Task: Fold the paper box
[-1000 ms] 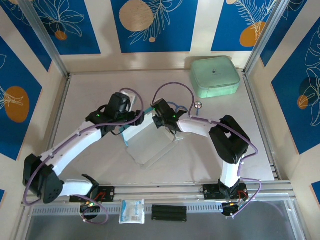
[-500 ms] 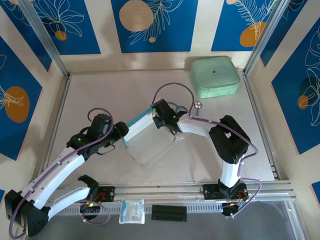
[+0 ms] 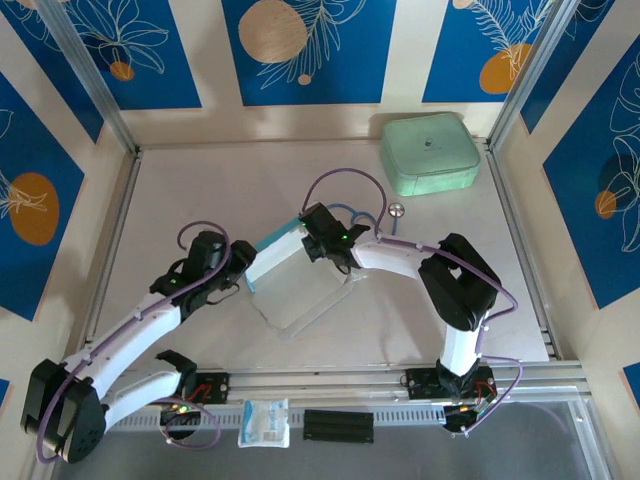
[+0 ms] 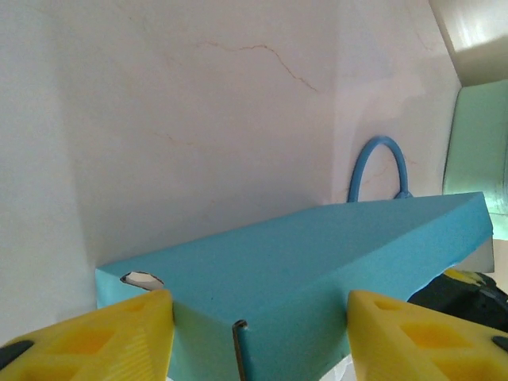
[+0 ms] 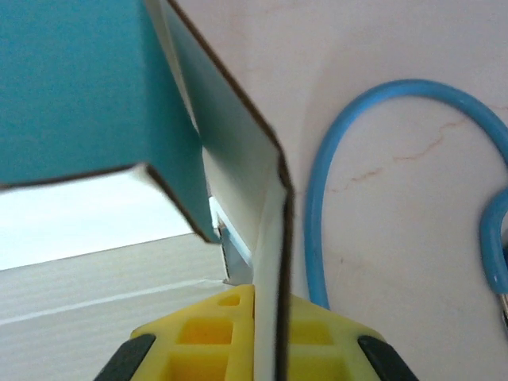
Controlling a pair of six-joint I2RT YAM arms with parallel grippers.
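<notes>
The paper box (image 3: 300,285) lies mid-table, its grey-white panel up and a light blue side wall raised along its far left edge. In the left wrist view the box's blue corner (image 4: 317,254) sits between the yellow fingers of my left gripper (image 4: 258,317). Those jaws stand apart, one finger close on each side of the corner. The left gripper (image 3: 238,268) is at the box's left end. At the far right corner my right gripper (image 3: 318,245) is shut on an upright flap (image 5: 270,230), the card pinched between its pads (image 5: 266,317).
A mint-green rounded case (image 3: 430,152) rests at the back right, also at the edge of the left wrist view (image 4: 476,151). A blue cable loop (image 3: 350,215) (image 5: 317,198) with a small round metal piece (image 3: 398,211) lies just behind the right gripper. A white-and-blue packet (image 3: 264,422) sits on the front rail.
My left arm swung from over the box's far left corner down to its left end, and its jaws narrowed. The blue side wall came more fully into view. The right gripper kept its hold.
</notes>
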